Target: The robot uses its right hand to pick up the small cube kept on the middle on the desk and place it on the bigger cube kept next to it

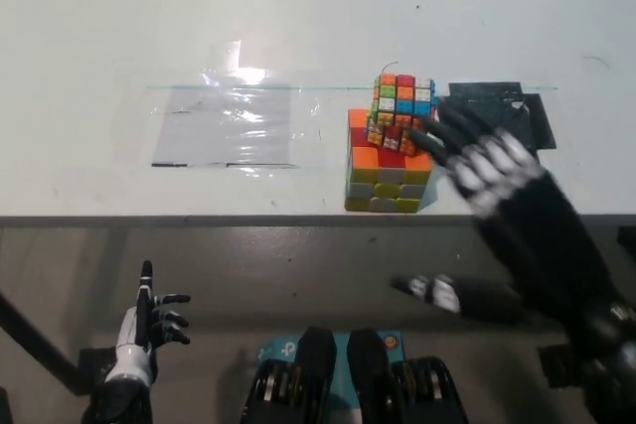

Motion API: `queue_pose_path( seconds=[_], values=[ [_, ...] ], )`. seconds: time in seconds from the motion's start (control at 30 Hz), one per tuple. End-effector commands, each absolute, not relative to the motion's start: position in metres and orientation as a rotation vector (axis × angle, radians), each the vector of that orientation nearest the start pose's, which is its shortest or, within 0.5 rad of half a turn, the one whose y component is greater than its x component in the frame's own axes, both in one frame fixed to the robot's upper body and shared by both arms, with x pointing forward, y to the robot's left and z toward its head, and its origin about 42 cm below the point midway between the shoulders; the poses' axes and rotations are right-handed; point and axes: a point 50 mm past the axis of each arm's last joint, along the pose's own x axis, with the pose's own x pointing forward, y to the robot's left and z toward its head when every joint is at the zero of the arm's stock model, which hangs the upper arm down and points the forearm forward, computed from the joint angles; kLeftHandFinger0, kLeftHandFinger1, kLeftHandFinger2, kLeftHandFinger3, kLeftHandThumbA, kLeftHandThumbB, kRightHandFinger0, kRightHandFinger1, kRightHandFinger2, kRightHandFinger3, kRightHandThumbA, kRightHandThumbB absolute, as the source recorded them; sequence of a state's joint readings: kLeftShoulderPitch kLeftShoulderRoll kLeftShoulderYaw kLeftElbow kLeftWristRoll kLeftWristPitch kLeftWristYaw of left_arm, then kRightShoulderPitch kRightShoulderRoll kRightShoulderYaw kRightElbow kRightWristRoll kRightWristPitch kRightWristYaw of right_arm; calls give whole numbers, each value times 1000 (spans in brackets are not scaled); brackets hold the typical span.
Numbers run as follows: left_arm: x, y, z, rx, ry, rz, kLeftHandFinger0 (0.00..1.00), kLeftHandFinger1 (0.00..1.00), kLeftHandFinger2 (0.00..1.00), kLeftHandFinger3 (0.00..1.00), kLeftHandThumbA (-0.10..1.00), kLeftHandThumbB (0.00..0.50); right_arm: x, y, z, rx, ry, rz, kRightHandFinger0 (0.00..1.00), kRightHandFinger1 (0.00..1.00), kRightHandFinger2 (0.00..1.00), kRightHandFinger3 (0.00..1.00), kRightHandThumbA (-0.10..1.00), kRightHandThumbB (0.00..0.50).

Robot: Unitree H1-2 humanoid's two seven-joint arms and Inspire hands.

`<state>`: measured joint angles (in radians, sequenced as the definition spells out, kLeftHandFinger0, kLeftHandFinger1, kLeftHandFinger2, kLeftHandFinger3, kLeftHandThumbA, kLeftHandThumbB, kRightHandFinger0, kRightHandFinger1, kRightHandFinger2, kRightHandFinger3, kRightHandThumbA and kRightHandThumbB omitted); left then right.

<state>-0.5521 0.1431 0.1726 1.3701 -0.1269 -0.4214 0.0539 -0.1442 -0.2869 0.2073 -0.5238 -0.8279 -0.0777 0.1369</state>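
Head view: small cube [401,111] just beyond fingers [467,151].

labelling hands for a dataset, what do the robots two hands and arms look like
The right hand is black with pale, whitish segments along its fingers, on a thick black arm with a rounded glossy casing. The left hand is much slimmer: white body, black fingers, on a black forearm. No loose cables or printed markings are visible.

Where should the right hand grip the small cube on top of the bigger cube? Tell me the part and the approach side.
Grip the small cube by its two opposite side faces, coming down from above. It sits tilted on the far right corner of the bigger cube, so its underside is blocked and its top and sides are free. The right hand is open beside it; the left hand rests at lower left.
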Motion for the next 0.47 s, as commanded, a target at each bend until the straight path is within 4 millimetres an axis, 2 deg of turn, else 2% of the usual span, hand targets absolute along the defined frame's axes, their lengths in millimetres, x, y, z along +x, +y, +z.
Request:
queue_pose_path(
  seconds=[0.0, 0.07, 0.1, 0.13, 0.23, 0.3, 0.33, 0.43],
  values=[
    [384, 288, -16, -50, 358, 257, 370, 193, 230, 44, 1000, 500, 254, -220, 251, -1004, -729, -14, 1000, 1000, 1000, 1000, 1000, 410],
    [383, 287, -17, -49, 360, 259, 379, 199, 239, 46, 1000, 500, 250, -226, 239, -985, -660, -51, 1000, 1000, 1000, 1000, 1000, 404],
    [383, 287, -18, -44, 360, 255, 377, 192, 235, 37, 1000, 500, 244, -237, 220, -968, -591, -105, 967, 1000, 1000, 1000, 987, 336],
    [382, 287, -18, -46, 359, 256, 373, 192, 227, 28, 1000, 500, 241, -242, 208, -948, -544, -133, 889, 1000, 1000, 1000, 969, 318],
    [381, 286, -19, -37, 360, 250, 441, 238, 265, 68, 1000, 500, 238, -251, 172, -965, -421, -178, 814, 1000, 1000, 1000, 919, 260],
    [382, 286, -18, -38, 359, 249, 474, 237, 266, 66, 1000, 500, 239, -251, 172, -966, -423, -183, 806, 1000, 1000, 1000, 918, 262],
    [382, 286, -18, -40, 363, 248, 480, 235, 270, 80, 1000, 500, 242, -253, 151, -946, -374, -193, 809, 1000, 1000, 1000, 836, 240],
    [385, 285, -16, -47, 356, 253, 500, 229, 264, 83, 1000, 500, 249, -255, 135, -932, -352, -208, 790, 1000, 1000, 1000, 796, 236]
  ],
)
